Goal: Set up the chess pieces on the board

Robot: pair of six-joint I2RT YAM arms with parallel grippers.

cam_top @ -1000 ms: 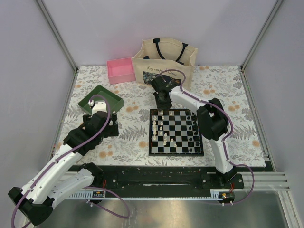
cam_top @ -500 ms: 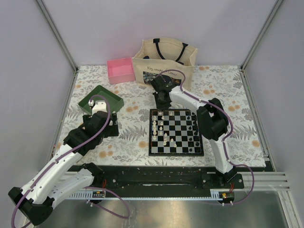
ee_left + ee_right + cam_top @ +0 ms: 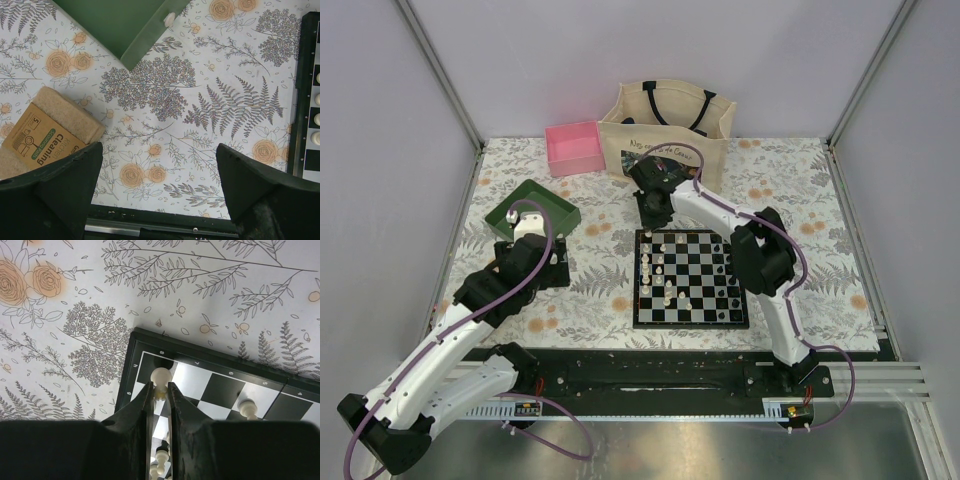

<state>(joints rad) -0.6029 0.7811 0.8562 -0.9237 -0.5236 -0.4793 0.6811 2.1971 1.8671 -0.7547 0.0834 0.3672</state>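
Note:
The small chessboard [image 3: 691, 278] lies mid-table with several cream-white pieces [image 3: 663, 275] along its left side and black pieces [image 3: 729, 265] on its right. My right gripper [image 3: 160, 388] is shut on a cream-white pawn [image 3: 161, 376], held over the board's far left corner [image 3: 150, 362]; in the top view it is at the board's far left edge [image 3: 654, 217]. Another white piece [image 3: 247, 408] stands to the right. My left gripper [image 3: 159, 195] is open and empty over the floral cloth, left of the board [image 3: 309, 95].
A green tray [image 3: 532, 207] holding one white piece [image 3: 169, 19], a pink box [image 3: 574, 147] and a cream tote bag [image 3: 665, 130] stand at the back. A packaged sponge [image 3: 47, 135] lies by my left finger.
My right gripper has shifted slightly back and to the left over the board's far left corner. The left arm has not moved.

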